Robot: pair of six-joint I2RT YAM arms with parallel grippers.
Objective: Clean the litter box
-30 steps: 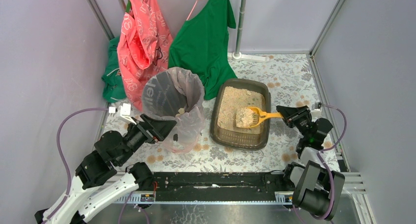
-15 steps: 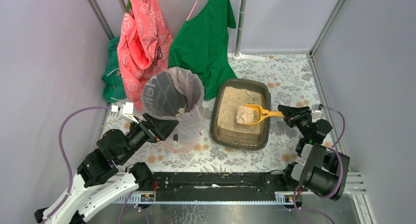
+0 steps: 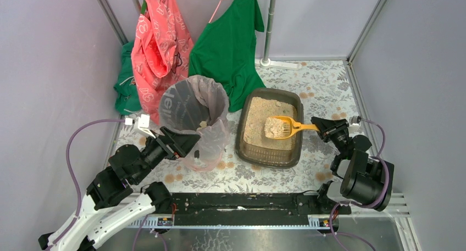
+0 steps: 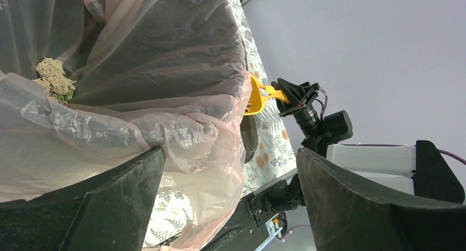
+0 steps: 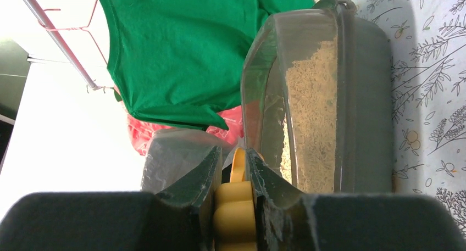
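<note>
The litter box (image 3: 270, 156) lies right of centre with beige litter in it; its wall shows in the right wrist view (image 5: 362, 97). My right gripper (image 3: 320, 129) is shut on the handle of the yellow scoop (image 3: 281, 128). It holds the scoop, loaded with litter, just above the litter. The handle sits between the fingers in the right wrist view (image 5: 235, 207). My left gripper (image 3: 184, 144) is open at the near side of the round bin (image 3: 176, 105). The bin's plastic bag (image 4: 181, 135) lies between its jaws. A litter clump (image 4: 55, 78) lies inside the bin.
A green shirt (image 3: 228, 42) and a pink garment (image 3: 162, 42) hang at the back, the shirt's hem touching the box's far left corner. A metal pole (image 3: 269, 26) stands at the back. Grey walls close in both sides. A black rail (image 3: 236, 201) runs along the near edge.
The loaded scoop has barely moved. The right arm's lower joints have turned. The left arm has barely moved.
</note>
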